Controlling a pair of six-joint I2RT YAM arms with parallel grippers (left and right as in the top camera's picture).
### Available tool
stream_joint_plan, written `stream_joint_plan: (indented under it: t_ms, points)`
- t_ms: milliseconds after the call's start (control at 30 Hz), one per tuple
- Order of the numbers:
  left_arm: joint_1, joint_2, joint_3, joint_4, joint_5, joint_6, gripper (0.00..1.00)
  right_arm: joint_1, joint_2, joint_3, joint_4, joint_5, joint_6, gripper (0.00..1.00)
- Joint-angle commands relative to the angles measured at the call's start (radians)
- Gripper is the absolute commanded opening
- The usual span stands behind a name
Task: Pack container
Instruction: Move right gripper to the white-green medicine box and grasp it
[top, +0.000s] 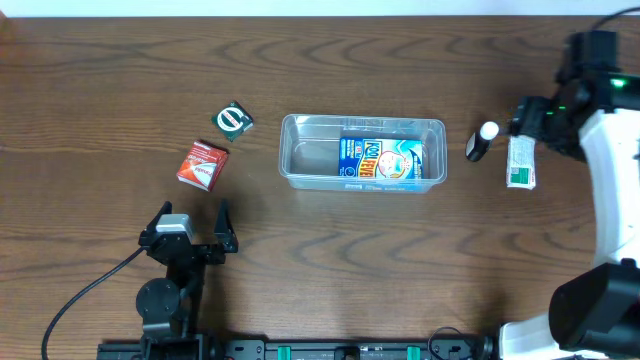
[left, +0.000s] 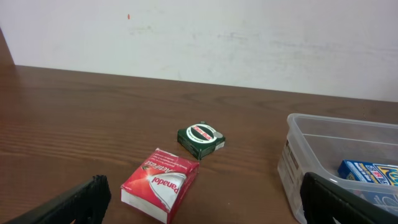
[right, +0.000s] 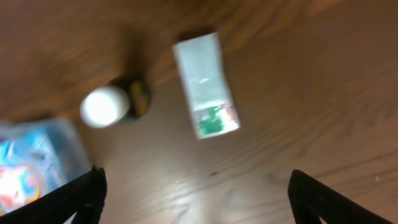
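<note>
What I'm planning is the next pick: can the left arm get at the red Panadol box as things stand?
Probably yes: the left gripper stands open just short of the red box, with nothing lying between them.

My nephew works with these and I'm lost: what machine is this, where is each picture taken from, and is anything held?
These are two robot arms at a wooden table. One picture looks down from above; the other two come from a camera on each wrist, so the dark shapes at their bottom corners are gripper fingers. The left gripper and right gripper are both open and hold nothing. In the middle sits a clear container with a blue packet inside. To its left lie a red box and a small green box; to its right, a white-capped bottle and a white-and-green packet.
</note>
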Motion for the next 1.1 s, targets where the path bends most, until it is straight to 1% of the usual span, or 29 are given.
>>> stream_joint_plan:
  t_ms: [0, 233, 633, 800, 1067]
  points:
    - [0.005, -0.005, -0.016, -0.035, 0.007, 0.010, 0.98, -0.055, -0.003, -0.035, 0.032, 0.002, 0.016, 0.93]
    - [0.005, -0.005, -0.016, -0.035, 0.007, 0.010, 0.98, -0.083, -0.003, -0.159, 0.160, 0.000, 0.004, 0.94]
    - [0.005, -0.005, -0.016, -0.035, 0.007, 0.010, 0.98, -0.084, -0.003, -0.466, 0.521, -0.009, -0.096, 0.95]
    - [0.005, -0.005, -0.016, -0.035, 0.007, 0.010, 0.98, -0.083, -0.003, -0.568, 0.682, -0.009, -0.154, 0.96]
    - [0.005, -0.005, -0.016, -0.035, 0.007, 0.010, 0.98, -0.083, -0.001, -0.694, 0.878, -0.038, -0.238, 0.96]
